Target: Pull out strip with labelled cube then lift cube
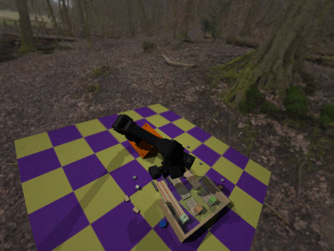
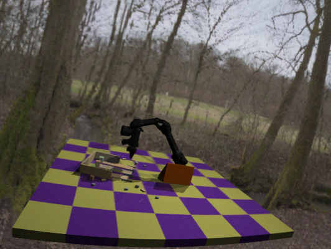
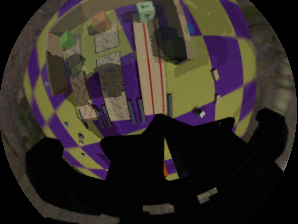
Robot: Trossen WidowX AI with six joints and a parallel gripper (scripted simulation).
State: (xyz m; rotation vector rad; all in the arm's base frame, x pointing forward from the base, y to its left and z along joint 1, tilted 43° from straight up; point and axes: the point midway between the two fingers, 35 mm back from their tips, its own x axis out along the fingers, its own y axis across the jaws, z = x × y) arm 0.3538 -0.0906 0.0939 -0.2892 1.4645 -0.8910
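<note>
Top view shows the gripper [image 1: 165, 179], its fingers together on nothing, above the near end of the striped strip [image 1: 167, 197]; the labelled cube [image 1: 184, 218] sits at its far end inside the tray [image 1: 176, 229]. It should reopen, descend straight, and clamp only this strip.

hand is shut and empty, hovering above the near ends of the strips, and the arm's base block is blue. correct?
One slip: the base block is orange, not blue, as the exterior view shows. The rest stands: the hand is shut and empty, hovering above the near ends of the strips.
</note>
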